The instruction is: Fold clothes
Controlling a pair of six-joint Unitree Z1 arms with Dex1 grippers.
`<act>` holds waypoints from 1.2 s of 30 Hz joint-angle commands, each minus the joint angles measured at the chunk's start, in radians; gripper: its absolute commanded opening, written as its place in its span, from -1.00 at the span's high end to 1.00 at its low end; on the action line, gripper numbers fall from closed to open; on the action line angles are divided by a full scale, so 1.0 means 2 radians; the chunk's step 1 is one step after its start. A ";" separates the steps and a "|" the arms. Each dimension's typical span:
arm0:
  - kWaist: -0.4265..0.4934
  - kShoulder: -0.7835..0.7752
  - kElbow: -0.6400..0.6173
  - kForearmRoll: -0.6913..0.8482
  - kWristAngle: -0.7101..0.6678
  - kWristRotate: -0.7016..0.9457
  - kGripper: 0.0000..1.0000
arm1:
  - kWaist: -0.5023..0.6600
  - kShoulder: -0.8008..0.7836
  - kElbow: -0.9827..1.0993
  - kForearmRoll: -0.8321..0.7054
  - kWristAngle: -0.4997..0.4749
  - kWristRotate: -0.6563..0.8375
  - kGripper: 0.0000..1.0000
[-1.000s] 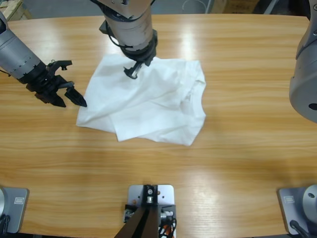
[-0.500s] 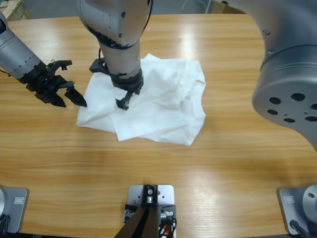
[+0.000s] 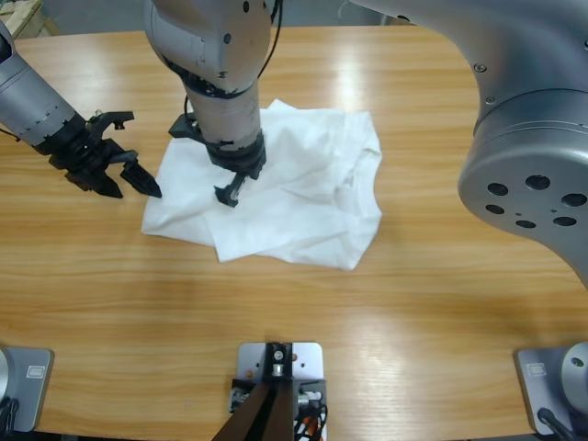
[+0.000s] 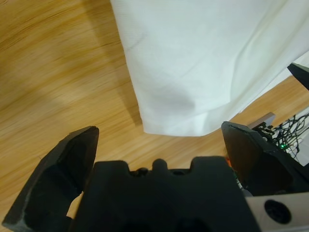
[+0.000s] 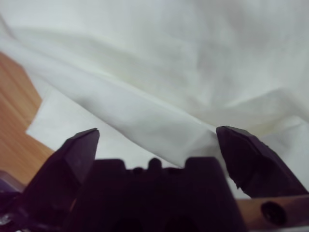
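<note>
The clothes are one white T-shirt [image 3: 303,197], lying crumpled and partly folded over itself in the middle of the wooden table [image 3: 432,312]. My right gripper [image 3: 229,192] comes down from the top and hangs open just over the shirt's left part. In the right wrist view, its jaws spread wide over a fold of the shirt [image 5: 169,63] with nothing between them. My left gripper [image 3: 136,190] rests open beside the shirt's left edge, apart from it. In the left wrist view, the shirt's near corner [image 4: 193,67] lies ahead of the open left gripper [image 4: 159,130].
Bare wood surrounds the shirt on all sides. A large silver elbow [image 3: 533,156] of an arm fills the upper right of the high view.
The right arm has swung from the shirt's far edge down over its left part, mostly within the first half second. The left arm and the shirt have not moved.
</note>
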 commanded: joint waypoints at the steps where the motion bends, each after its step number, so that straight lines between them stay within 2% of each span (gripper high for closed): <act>1: -0.003 0.012 0.016 -0.006 -0.010 0.004 -0.97 | 0.005 -0.046 -0.092 0.053 0.000 0.042 -1.00; 8: -0.003 0.012 0.016 -0.006 -0.010 0.004 -0.97 | 0.005 -0.068 0.001 0.052 0.042 0.048 -1.00; 12: -0.003 0.012 0.016 -0.006 -0.010 0.004 -0.97 | 0.005 -0.077 0.032 0.051 0.040 0.049 -1.00; 14: -0.003 0.012 0.016 -0.006 -0.010 0.004 -0.97 | 0.005 -0.084 0.017 0.039 0.012 0.045 -1.00; 17: -0.003 0.005 0.018 -0.007 -0.009 0.004 -0.97 | 0.005 -0.096 -0.030 -0.017 -0.039 -0.011 -1.00; 19: -0.003 0.001 0.021 -0.010 -0.009 0.004 -0.97 | -0.002 -0.090 -0.081 -0.040 -0.053 -0.016 -1.00; 22: -0.003 -0.002 0.024 -0.011 -0.009 0.004 -0.97 | -0.022 -0.070 -0.147 -0.047 -0.053 -0.020 -1.00; 29: -0.006 -0.012 0.028 -0.011 -0.009 0.004 -0.97 | -0.034 -0.061 -0.148 -0.018 0.004 -0.050 -1.00; 34: -0.006 -0.011 0.028 -0.012 -0.009 0.004 -0.97 | -0.034 -0.059 -0.072 -0.012 0.015 -0.067 -1.00; 36: -0.006 -0.010 0.028 -0.013 -0.009 0.004 -0.97 | -0.034 -0.099 0.037 -0.072 -0.014 -0.069 -1.00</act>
